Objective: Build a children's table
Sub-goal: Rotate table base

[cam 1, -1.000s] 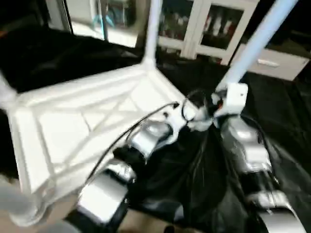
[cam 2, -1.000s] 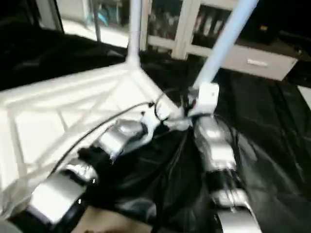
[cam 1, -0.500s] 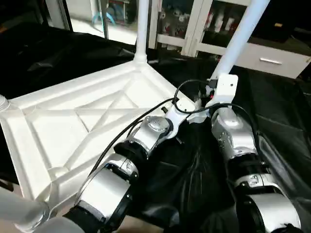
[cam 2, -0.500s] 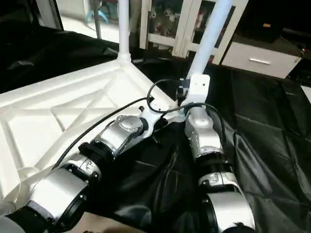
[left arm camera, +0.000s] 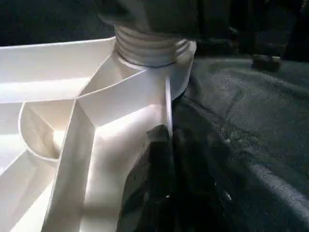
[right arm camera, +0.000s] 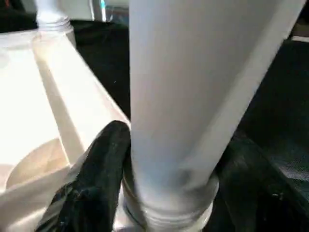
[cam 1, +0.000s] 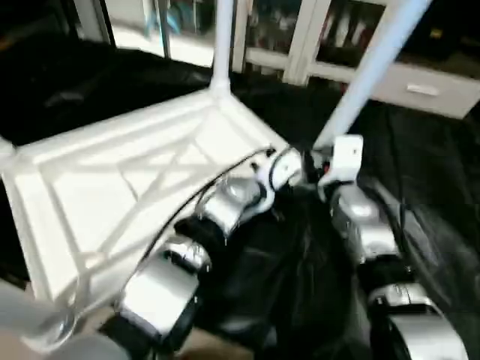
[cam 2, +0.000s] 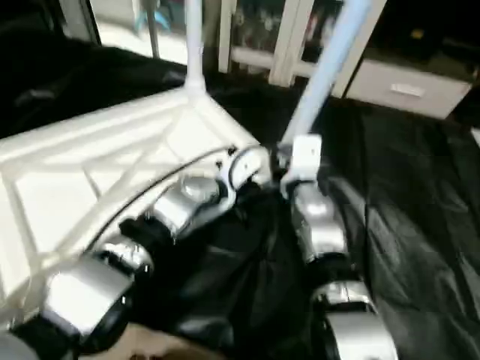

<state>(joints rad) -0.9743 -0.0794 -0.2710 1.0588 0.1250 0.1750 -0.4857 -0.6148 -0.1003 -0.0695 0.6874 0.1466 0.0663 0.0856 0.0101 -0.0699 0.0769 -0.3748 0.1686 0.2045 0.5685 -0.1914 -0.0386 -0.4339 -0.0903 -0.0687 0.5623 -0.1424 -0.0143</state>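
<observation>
Right gripper [right arm camera: 169, 183]: two black fingers [right arm camera: 104, 169] stand apart, one on each side of a white leg [right arm camera: 193, 87] just above its ribbed end; contact with the tube cannot be told.

Left gripper [left arm camera: 164, 159]: fingers together, pinched on the thin rim of the tabletop [left arm camera: 58, 96] right below the corner socket where that leg's ribbed end sits.

Tabletop [cam 1: 112, 172] lies underside up, X-ribs showing, filling the left and centre of the head view, on black sheeting [cam 1: 427, 172].

Legs counted: two stand up clearly, one at the far corner [cam 1: 222, 45], upper centre, and one slanting to upper right [cam 1: 371, 60]. A blurred white tube [cam 1: 22, 315] shows at lower left.

White cabinets [cam 1: 315, 37] along the top edge.
</observation>
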